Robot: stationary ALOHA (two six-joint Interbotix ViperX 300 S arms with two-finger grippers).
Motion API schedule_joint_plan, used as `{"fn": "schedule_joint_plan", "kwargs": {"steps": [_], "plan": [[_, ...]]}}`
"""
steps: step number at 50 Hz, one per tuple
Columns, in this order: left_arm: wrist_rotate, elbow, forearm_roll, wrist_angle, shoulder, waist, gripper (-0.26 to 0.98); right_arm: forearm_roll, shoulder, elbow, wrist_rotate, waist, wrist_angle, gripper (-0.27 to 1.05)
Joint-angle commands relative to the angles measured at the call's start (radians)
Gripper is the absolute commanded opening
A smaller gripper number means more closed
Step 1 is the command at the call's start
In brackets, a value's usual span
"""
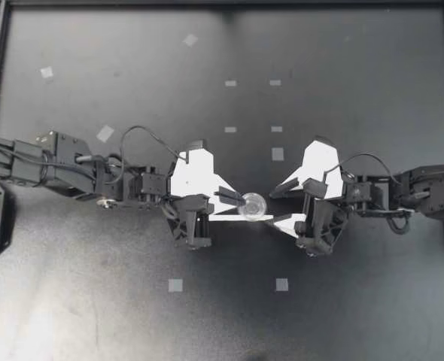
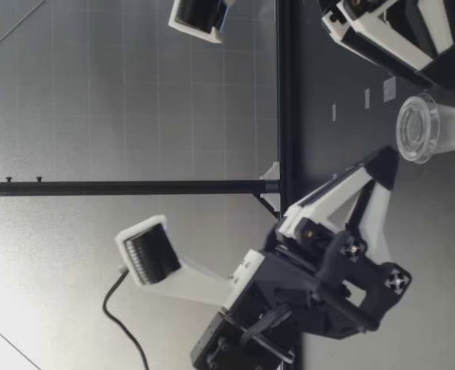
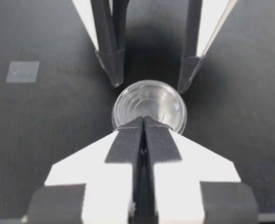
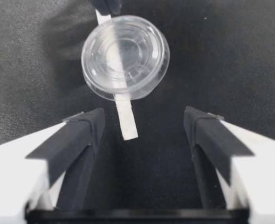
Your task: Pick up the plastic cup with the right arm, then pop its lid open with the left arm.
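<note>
left gripper (image 1: pixel 241 201) pinching tight on the rim of clear cup (image 1: pixel 252 204) | cup being held between both grippers, mid-table (image 1: pixel 207 316) | right gripper (image 1: pixel 282 204) facing it, gaping wide, gripping nothing

Overhead light is even and moderate. In the top view the matte black table (image 1: pixel 222 45) reads dim, with a paler sheen toward its near edge. The white shells of the left gripper (image 1: pixel 241 204) and right gripper (image 1: pixel 282 204) wash out to flat white. The clear cup (image 1: pixel 252 204) shows only as a pale ring with small highlights.

In the low view the wall (image 2: pixel 96 116) is bright grey, brightest high up on the left arm's side.

In the left wrist view the near fingers (image 3: pixel 128 154) are soft, and a shadow lies on the table beyond the cup. In the right wrist view a diffuse shadow spreads beside the cup, and that gripper's fingers (image 4: pixel 77 140) blur.
</note>
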Motion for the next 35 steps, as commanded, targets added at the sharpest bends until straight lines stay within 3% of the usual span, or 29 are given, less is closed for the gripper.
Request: {"fn": "schedule_joint_plan", "kwargs": {"steps": [1, 35], "plan": [[0.000, -0.017, 0.002, -0.003, -0.011, 0.005, 0.02, -0.003, -0.009, -0.018, -0.002, -0.008, -0.005, 0.69], [0.003, -0.026, 0.002, -0.003, 0.021, 0.014, 0.02, -0.023, 0.037, -0.080, 0.000, -0.002, -0.011, 0.69]]}}
